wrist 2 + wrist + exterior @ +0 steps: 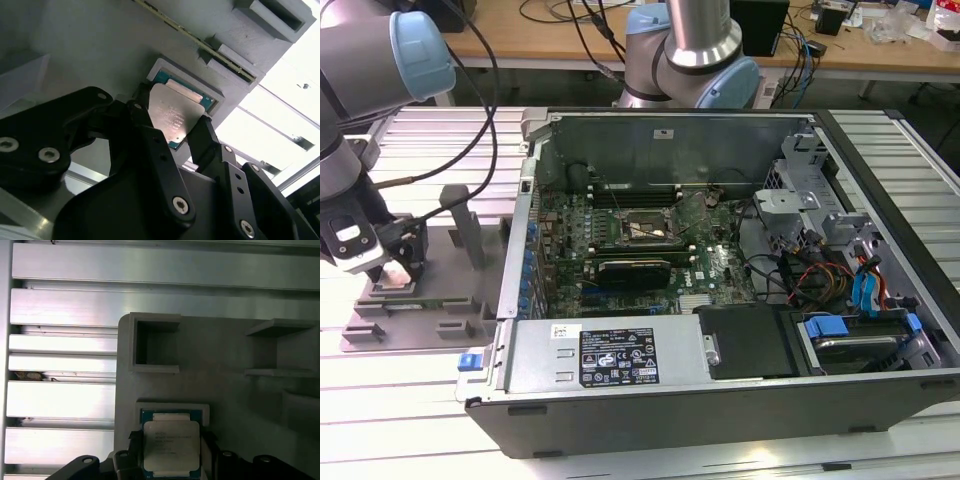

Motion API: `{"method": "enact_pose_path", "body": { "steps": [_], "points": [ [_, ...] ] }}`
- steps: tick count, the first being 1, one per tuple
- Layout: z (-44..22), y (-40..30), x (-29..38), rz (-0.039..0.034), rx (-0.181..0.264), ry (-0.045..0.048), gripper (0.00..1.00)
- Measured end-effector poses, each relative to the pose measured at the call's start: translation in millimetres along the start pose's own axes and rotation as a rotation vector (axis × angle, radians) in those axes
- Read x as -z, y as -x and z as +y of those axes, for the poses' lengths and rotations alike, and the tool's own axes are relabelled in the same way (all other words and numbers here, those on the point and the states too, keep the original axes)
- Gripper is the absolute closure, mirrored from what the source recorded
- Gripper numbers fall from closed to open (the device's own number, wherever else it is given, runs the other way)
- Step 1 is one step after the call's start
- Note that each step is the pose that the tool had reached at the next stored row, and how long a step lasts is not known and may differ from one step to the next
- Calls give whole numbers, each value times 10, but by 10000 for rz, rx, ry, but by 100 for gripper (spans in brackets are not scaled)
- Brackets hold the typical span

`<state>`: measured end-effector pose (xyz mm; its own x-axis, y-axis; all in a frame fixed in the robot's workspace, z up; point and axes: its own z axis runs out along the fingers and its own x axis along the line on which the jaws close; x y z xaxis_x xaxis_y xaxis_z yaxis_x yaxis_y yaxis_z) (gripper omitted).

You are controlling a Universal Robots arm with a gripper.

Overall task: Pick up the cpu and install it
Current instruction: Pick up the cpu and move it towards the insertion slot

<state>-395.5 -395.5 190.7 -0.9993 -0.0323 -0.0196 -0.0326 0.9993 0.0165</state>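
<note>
In both wrist views the cpu [172,115] [171,442], a small square chip with a pale silver top and a green rim, lies at a shallow square recess of the grey plastic tray [90,45] [225,390]. My gripper [171,124] [171,444] is shut on it, one black finger [142,117] against each of two opposite edges. In the exterior view the gripper [395,268] hangs low over the tray [420,310] at that view's left, outside the computer case. The dark socket frame [642,228] sits on the motherboard inside the case.
The open computer case [720,250] lies on its side, with cables, drive bays and a silver power supply [610,355] inside. Upright grey posts [468,225] rise from the tray near the gripper. A robot base [685,60] stands behind the case. The table is ribbed aluminium.
</note>
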Motion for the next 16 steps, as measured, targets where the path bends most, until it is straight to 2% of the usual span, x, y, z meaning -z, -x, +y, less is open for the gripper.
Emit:
{"method": "enact_pose_path", "body": {
  "steps": [2, 3, 7, 10, 11, 16],
  "points": [
    [1, 2, 40, 0, 0, 1, 45],
    [2, 3, 89, -1, 0, 0, 45],
    [4, 5, 203, 0, 0, 0, 45],
    [6, 10, 324, -1, 0, 1, 45],
    [7, 13, 382, -1, 1, 0, 45],
    [10, 17, 567, 0, 0, 0, 45]
  ]
}}
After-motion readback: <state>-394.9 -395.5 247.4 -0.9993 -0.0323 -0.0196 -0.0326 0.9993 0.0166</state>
